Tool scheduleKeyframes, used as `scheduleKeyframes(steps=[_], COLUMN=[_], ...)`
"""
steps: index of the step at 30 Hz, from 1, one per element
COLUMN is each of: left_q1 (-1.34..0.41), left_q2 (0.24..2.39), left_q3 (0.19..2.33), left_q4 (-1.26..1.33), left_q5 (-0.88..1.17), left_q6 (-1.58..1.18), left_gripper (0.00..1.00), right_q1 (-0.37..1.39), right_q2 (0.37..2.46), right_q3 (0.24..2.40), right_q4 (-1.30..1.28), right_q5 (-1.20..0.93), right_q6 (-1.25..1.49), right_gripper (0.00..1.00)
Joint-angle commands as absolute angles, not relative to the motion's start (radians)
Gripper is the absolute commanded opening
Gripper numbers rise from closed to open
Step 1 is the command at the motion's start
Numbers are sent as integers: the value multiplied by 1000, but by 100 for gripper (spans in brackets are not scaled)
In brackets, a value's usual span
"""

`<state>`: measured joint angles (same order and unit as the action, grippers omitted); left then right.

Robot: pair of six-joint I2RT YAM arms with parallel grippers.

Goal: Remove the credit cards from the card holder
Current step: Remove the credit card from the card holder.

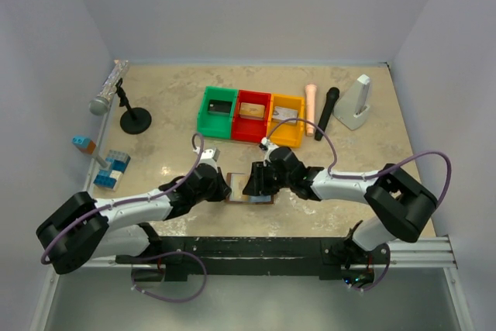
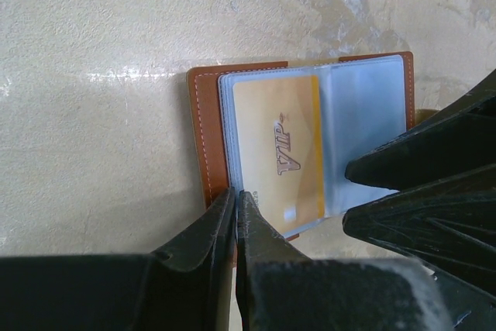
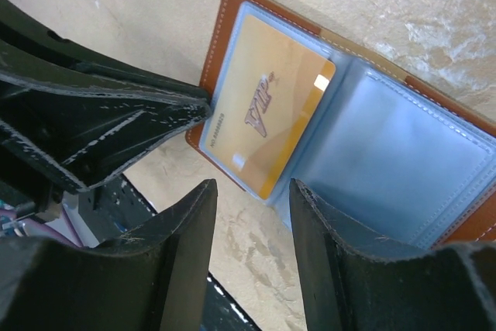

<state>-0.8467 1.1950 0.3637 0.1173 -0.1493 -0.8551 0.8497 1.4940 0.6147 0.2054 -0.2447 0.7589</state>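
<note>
The brown card holder lies open on the table between both grippers, its clear grey-blue sleeves facing up. A tan-gold credit card marked VIP sits in the left sleeve. My left gripper is shut, with its tips at the holder's brown left edge. My right gripper stands open just off the card's near short edge, touching nothing. Its dark fingers reach over the holder's right half in the left wrist view. The holder's right sleeve shows no card.
Green, red and yellow bins stand in a row behind the holder. A pink cylinder, a black microphone and a white stand lie right of them. A small mic stand and blue blocks are at left.
</note>
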Motion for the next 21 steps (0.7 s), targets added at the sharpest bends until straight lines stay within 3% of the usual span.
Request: scheduleKeyframes(steps=[1,11,21], left_q1=[-848,-848,-847], left_q2=[1158,1091,1196], left_q3=[357,364,370], left_q4=[143,150,181], left_q5=[-161,-147,-118], left_q6=[-877,-871,-871], left_gripper=[11,15,14], right_q1=[847,847,845], right_q2=[1514,1513,1511], right_q3=[621,624,641], right_q4=[209,198,180], right_q5=[-219,-216,-222], right_q6=[747,741,735], right_gripper=[47,47,47])
